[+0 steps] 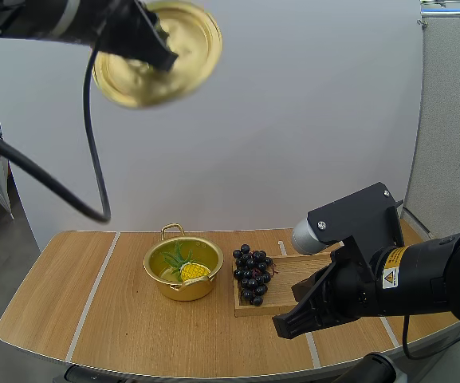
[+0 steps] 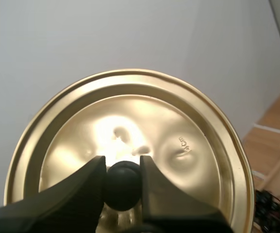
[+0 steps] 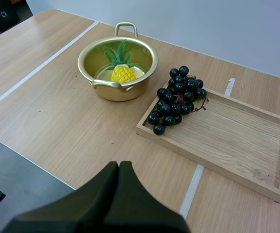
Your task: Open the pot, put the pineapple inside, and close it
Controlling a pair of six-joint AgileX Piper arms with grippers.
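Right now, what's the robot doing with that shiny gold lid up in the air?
The left claw is pinching the lid by its black knob and holding it high above the table. The pot sits open below, with the pineapple already inside. The right claw is shut on nothing, over the table by the wooden tray, where the grapes lie at the end beside the pot. The lid is not yet back on.
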